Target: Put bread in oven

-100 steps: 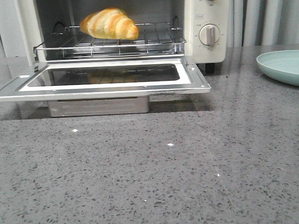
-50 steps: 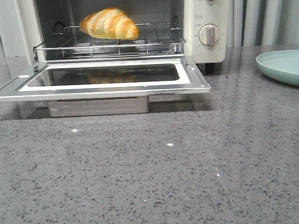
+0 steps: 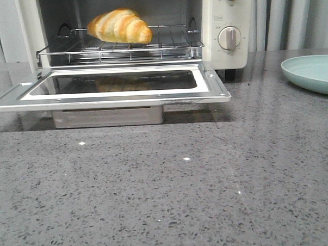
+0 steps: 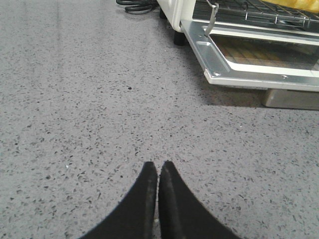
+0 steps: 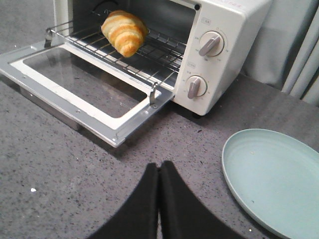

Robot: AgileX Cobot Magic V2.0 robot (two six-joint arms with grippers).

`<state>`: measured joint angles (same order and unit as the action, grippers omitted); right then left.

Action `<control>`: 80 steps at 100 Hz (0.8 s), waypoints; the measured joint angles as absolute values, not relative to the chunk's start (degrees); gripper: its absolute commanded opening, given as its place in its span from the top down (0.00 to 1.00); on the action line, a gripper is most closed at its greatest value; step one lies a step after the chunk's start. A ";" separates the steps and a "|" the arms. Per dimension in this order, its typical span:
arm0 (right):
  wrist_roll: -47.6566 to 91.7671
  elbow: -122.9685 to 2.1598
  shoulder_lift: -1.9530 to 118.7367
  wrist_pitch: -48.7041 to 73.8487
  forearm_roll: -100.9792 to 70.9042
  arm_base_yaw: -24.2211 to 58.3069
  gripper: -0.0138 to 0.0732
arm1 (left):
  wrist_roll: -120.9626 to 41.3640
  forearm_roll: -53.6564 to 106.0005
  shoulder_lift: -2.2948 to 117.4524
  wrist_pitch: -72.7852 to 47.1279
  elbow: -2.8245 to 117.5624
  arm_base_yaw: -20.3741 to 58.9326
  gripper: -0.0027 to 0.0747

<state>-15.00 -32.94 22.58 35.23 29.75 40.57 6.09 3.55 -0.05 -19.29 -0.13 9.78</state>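
Grey speckled countertop (image 3: 173, 199). Bread (image 3: 120, 26) rests on the wire rack (image 3: 122, 48) inside the oven (image 3: 233, 22), upper left. Left gripper (image 4: 158, 169) and right gripper (image 5: 159, 172) are both pinched together, holding nothing. Door (image 3: 108, 90) is down; keep both arms clear.

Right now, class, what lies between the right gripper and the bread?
In the right wrist view: bare countertop, then the open door, between right gripper and bread.
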 measured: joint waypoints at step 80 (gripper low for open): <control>-5.75 0.69 10.08 1.46 6.77 -3.84 0.90 | 6.09 3.55 -0.05 -19.29 -0.13 9.78 0.99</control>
<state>-5.75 0.69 10.08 1.46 6.77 -3.84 6.09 3.55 -0.05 -19.29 -0.13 9.78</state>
